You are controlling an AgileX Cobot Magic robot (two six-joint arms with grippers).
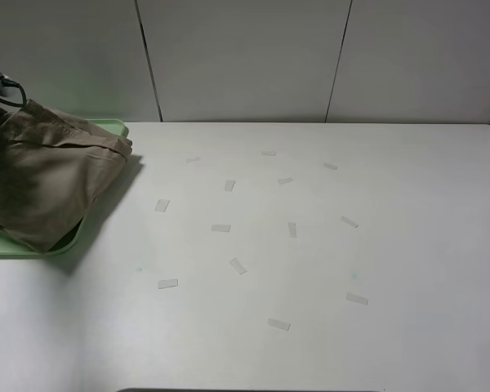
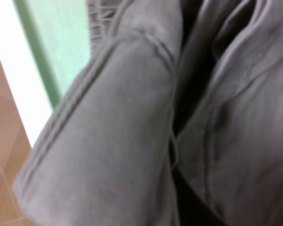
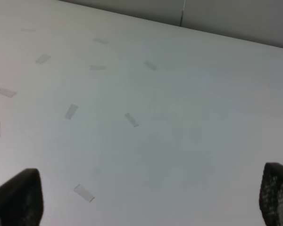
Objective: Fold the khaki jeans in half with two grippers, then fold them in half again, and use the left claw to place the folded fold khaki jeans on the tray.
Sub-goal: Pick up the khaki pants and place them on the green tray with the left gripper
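- A white table (image 1: pixel 310 245) fills the exterior high view, dotted with short strips of pale tape (image 1: pixel 238 265) scattered across its middle.
- The khaki jeans (image 1: pixel 41 175) hang bunched at the table's far left edge, over the tray (image 1: pixel 12 243), their lower folds draped on its near rim.
- The pale-green tray lies under the cloth, with only its near rim and far corner showing.
- The left tool is hidden among the fabric in the left wrist view, which shows mostly folds and seams; it is clenched, with the jeans gathered round it.
- The right tool (image 3: pixel 151 197) stands released, its two dark fingertips (image 3: pixel 19 195) wide apart above bare table, touching nothing.
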